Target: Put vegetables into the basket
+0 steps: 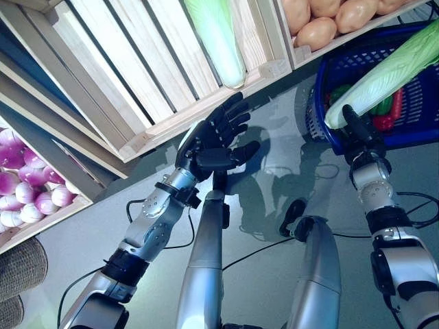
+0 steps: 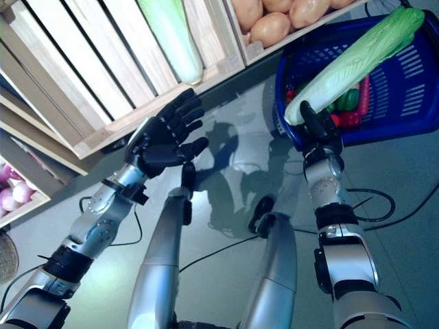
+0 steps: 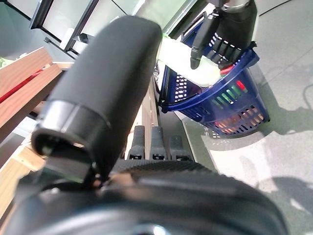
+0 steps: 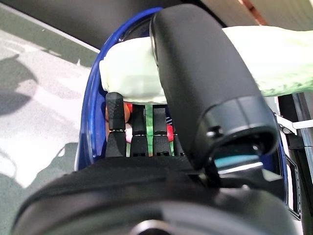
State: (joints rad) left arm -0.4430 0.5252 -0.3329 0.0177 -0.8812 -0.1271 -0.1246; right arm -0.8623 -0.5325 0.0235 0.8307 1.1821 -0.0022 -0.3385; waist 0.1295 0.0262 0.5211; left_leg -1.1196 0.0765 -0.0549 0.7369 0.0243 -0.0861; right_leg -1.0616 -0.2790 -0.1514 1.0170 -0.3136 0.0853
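Observation:
A long pale-green napa cabbage (image 1: 391, 68) lies slanted across the blue plastic basket (image 1: 314, 103) at the right, its white stem end toward me. My right hand (image 1: 360, 137) is shut on that stem end at the basket's near rim. In the right wrist view the thumb lies over the cabbage (image 4: 132, 73) and the fingers (image 4: 115, 122) curl beneath it. Red and green vegetables (image 2: 346, 110) lie inside the basket under the cabbage. My left hand (image 1: 212, 140) hovers open and empty in front of the wooden crates, well left of the basket.
A second napa cabbage (image 1: 216, 38) lies in a slatted wooden crate (image 1: 158, 96) ahead of the left hand. Potatoes (image 1: 329, 17) fill the crate behind the basket. Purple-white onions (image 1: 27, 185) sit in a crate at far left, above a woven basket (image 1: 17, 274).

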